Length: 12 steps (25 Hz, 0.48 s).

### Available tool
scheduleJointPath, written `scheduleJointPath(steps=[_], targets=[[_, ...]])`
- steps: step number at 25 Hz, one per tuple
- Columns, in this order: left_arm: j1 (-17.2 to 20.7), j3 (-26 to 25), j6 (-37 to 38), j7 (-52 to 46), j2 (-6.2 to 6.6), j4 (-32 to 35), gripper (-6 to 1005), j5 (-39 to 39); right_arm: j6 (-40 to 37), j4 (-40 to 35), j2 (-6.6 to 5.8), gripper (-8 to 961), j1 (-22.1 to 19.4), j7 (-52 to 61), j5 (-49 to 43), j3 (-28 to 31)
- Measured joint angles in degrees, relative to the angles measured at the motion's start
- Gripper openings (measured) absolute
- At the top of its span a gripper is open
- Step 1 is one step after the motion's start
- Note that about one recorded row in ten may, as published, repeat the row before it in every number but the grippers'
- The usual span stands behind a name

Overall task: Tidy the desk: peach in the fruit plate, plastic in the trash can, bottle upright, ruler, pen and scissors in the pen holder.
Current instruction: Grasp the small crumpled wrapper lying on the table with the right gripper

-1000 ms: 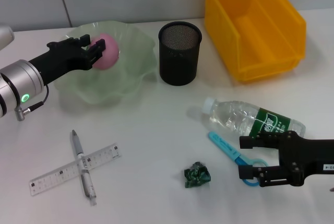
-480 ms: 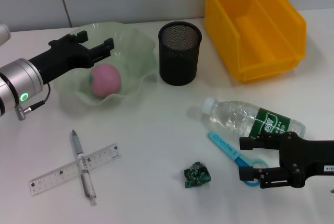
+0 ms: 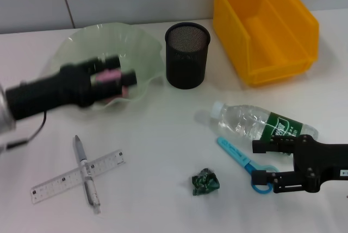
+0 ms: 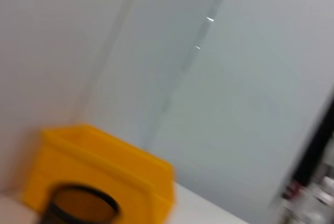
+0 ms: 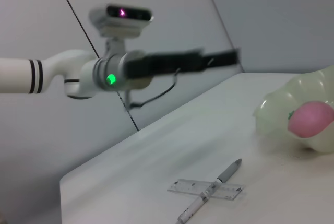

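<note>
1. Near, still loose on the white surface [image 3: 163,146]: clear ruler [image 3: 65,181] under grey pen [image 3: 86,174], crumpled green plastic [image 3: 205,182], blue scissors [image 3: 244,163].
2. Right hand [image 3: 267,161], fingers apart, hovers at the scissors; clear bottle [image 3: 261,125] lies flat.
3. Farther: pink peach [image 5: 311,119] rests in the green plate [image 3: 141,43]; left hand [image 3: 117,75] blurred, can't tell.
4. Black mesh holder [image 3: 187,55] and yellow bin [image 3: 266,24] show nothing inside.

- My left gripper [image 3: 117,77] hangs over the fruit plate [image 3: 142,48], blocking the way in from that side.
- Pen holder [image 3: 187,55] stands between plate and yellow bin [image 3: 263,26], narrow gaps either side.
- Open tabletop around the crumpled plastic [image 3: 205,182].
- Bottle [image 3: 261,125] and scissors [image 3: 242,159] crowd my right gripper [image 3: 263,162].
</note>
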Motion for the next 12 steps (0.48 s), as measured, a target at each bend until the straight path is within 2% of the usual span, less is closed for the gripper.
scheduleJointPath(steps=[4, 5, 6, 8, 12], targets=[[1.66, 0.01, 5.54, 3.09, -0.08, -0.07, 782, 5.59, 0.00, -0.11, -0.17, 814, 0.00, 0.16, 0.00, -0.01], [1.95, 0.22, 6.62, 5.22, -0.59, -0.06, 782, 8.83, 0.00, -0.14, -0.21, 814, 0.00, 0.22, 0.00, -0.01], [1.95, 0.22, 6.62, 5.22, -0.59, -0.06, 782, 8.83, 0.00, -0.16, -0.26, 814, 0.00, 0.26, 0.00, -0.01], [1.90, 0.32, 7.13, 7.59, -1.92, -0.04, 782, 14.45, 0.00, -0.26, -0.34, 814, 0.03, 0.31, 0.00, -0.13], [1.62, 0.10, 7.15, 8.09, -2.62, 0.07, 782, 17.07, 0.00, -0.43, -0.41, 814, 0.06, 0.34, 0.00, -0.33]])
